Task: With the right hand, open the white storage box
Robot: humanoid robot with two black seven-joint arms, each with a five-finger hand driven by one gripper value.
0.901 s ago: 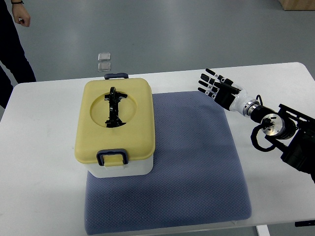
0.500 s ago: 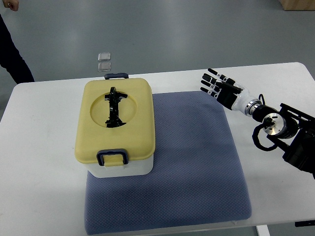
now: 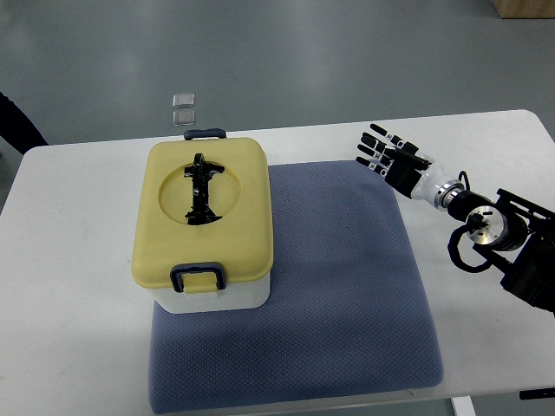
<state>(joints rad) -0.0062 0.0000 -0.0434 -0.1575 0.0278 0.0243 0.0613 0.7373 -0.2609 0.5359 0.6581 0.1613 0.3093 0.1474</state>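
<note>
A white storage box (image 3: 213, 297) with a pale yellow lid (image 3: 205, 212) stands on the left part of a blue-grey mat (image 3: 338, 286). The lid is down, with a black folding handle (image 3: 200, 188) lying in its round recess and dark blue latches at the near (image 3: 197, 276) and far (image 3: 204, 134) ends. My right hand (image 3: 381, 153) hovers over the mat's far right corner, well to the right of the box, its black fingers (image 3: 373, 147) spread and holding nothing. The left arm does not show.
The mat lies on a white table (image 3: 69, 286). My right forearm and its black housing (image 3: 503, 238) reach in over the table's right side. Two small clear squares (image 3: 183, 107) lie on the grey floor beyond the table. A person's dark trouser leg shows at the far left edge.
My right hand has drifted slightly to the right and toward me, fingers still spread. The person at the far left has moved almost out of the picture. The box has not moved.
</note>
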